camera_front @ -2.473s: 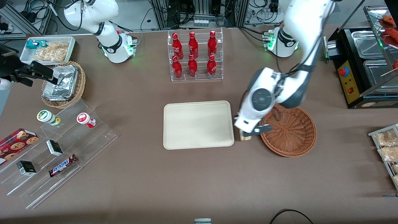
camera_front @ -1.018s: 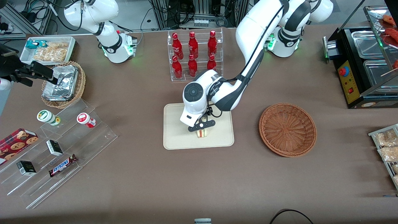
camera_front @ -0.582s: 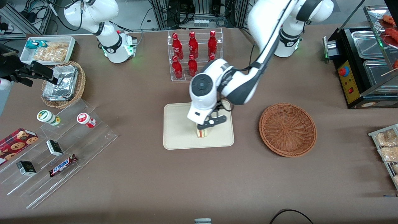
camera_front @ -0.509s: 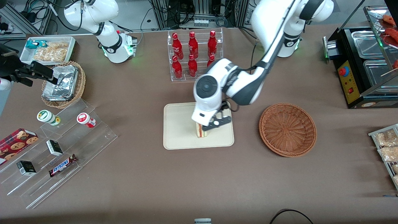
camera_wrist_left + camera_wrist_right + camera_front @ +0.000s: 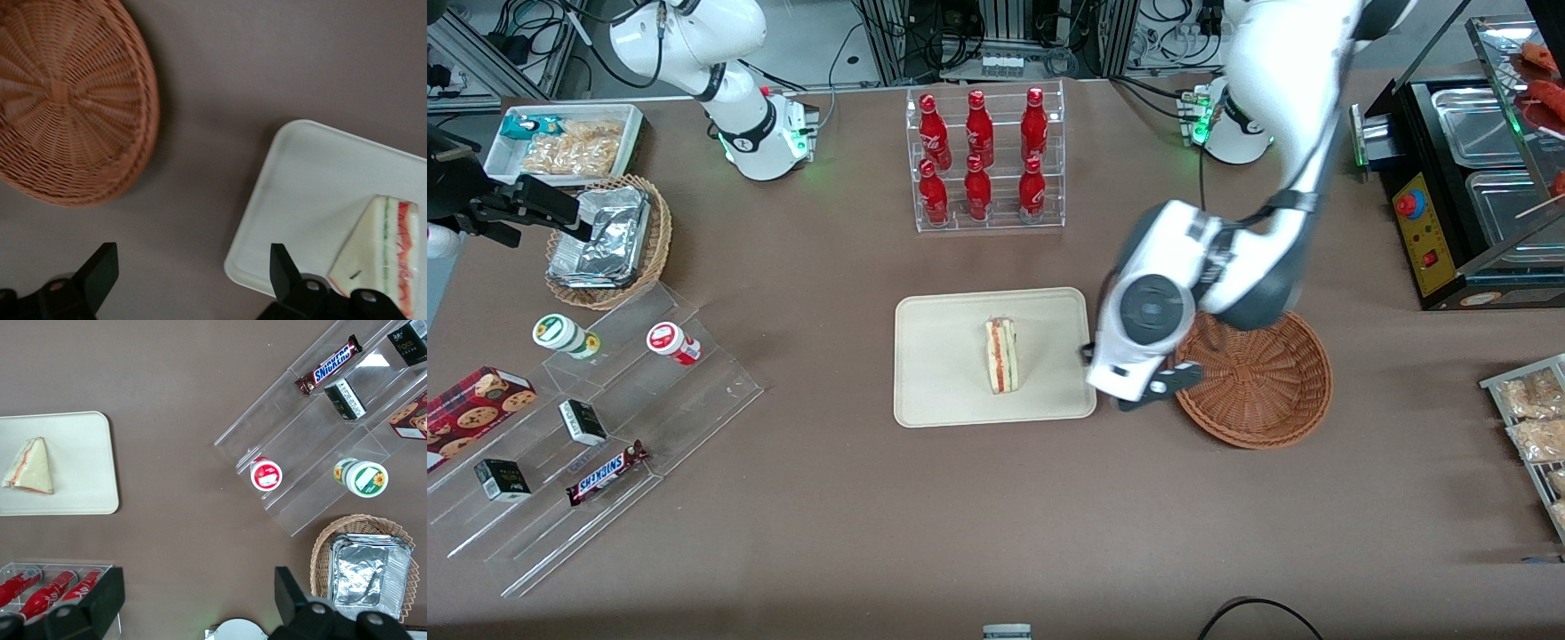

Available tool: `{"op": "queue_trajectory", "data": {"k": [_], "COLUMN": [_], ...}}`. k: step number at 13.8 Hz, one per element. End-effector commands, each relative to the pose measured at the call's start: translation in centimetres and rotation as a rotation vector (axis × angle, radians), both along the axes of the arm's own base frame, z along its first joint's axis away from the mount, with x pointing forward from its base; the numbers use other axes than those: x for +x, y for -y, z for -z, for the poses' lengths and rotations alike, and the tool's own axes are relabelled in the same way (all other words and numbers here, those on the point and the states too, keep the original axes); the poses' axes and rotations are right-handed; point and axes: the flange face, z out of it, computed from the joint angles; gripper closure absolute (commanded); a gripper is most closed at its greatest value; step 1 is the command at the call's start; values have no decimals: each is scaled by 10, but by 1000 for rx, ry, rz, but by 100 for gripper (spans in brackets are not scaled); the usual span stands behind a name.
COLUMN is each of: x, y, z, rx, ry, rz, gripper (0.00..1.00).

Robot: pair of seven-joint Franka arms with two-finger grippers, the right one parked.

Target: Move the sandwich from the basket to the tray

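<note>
The sandwich (image 5: 1001,356) lies on the cream tray (image 5: 943,373), a pale wedge with red and green layers along its cut edge; it also shows on the tray in the left wrist view (image 5: 380,248) and in the right wrist view (image 5: 30,467). The reddish-brown wicker basket (image 5: 1263,382) holds nothing. My left gripper (image 5: 1138,391) hovers above the strip of table between the tray's edge and the basket, open, with nothing between its fingers (image 5: 100,270). Below it I see the basket (image 5: 67,113) and a tray corner (image 5: 313,200).
A clear rack of red bottles (image 5: 983,160) stands farther from the front camera than the tray. Toward the parked arm's end are a tan basket of foil packets (image 5: 609,240), a white bin (image 5: 565,142) and an acrylic stepped shelf (image 5: 605,418). A black warmer (image 5: 1467,196) stands at the working arm's end.
The gripper carried the sandwich from beside the basket to the tray, let it go there, and has swung back toward the basket. The sandwich now rests alone on the tray.
</note>
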Motion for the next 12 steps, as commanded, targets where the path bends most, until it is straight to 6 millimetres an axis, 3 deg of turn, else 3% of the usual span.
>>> {"op": "queue_trajectory", "data": {"k": [1,4,8,10,12], "x": [-5,-9,-32,-42,-50], "y": [-50,-102,-172,-202,-218], "z": [-19,-49,-107,-136,-156], "rx": [-17,-41,-82,-107,-124], "ry": [-20,-32,-72,-77,-76], "rz": [54,88,166,209,240], "gripper": [0,0,0,0,0]}}
